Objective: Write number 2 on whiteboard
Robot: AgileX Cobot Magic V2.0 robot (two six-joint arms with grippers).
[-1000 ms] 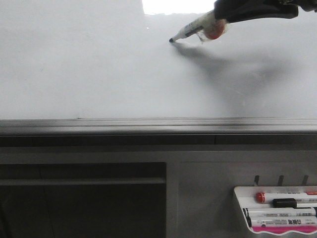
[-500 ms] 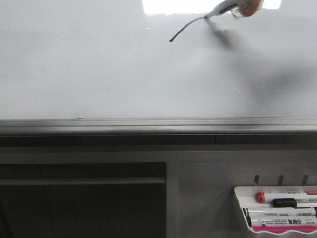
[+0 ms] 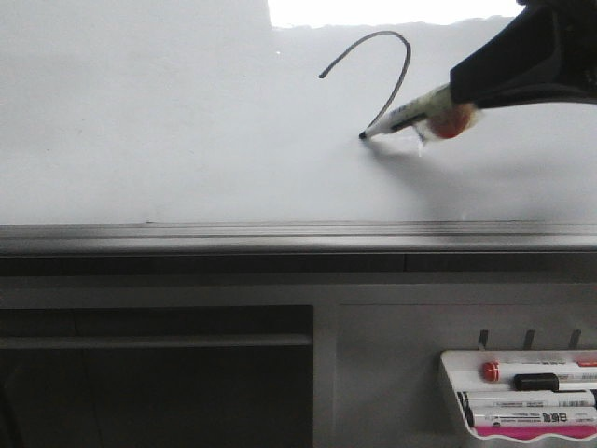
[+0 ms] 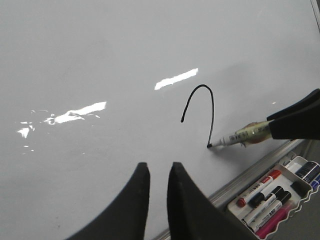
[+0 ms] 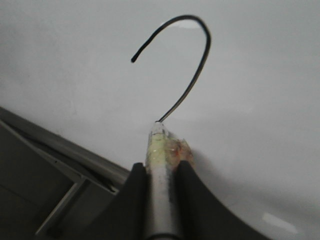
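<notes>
- My right pincer [image 5: 161,172] is clamped on the marker [image 3: 410,114], the barrel pinched between both fingers so the tip stays firm against the board.
- I hold the marker slanted, tip leading away from me, so the nib meets the whiteboard [image 3: 168,140] at an angle and I can see the line from my wrist.
- The number 2 [image 3: 378,70] is only part drawn: a curved top and the diagonal running down to the nib, in the upper right part of the board. The flat base line is not yet there, so I judge the task a little past halfway.
- The nib sits at the lower end of the diagonal, which I reckon must run on further down and left before the base stroke begins.
- My left pincer [image 4: 156,172] hangs over the board, well apart from the stroke, its fingers nearly together and holding nothing.
- The board is glossy and smooth, throwing back bright glare; a grey rail [image 3: 280,238] runs along its lower edge.
- The marker has a pale, partly translucent barrel with an orange-red patch near my fingers, and a thin dark tip.
- The ink line is thin, black and even.
- Below the rail a small white tray [image 3: 452,373] keeps spare markers [image 3: 532,381], rounded plastic barrels with red and black caps, lying side by side.
</notes>
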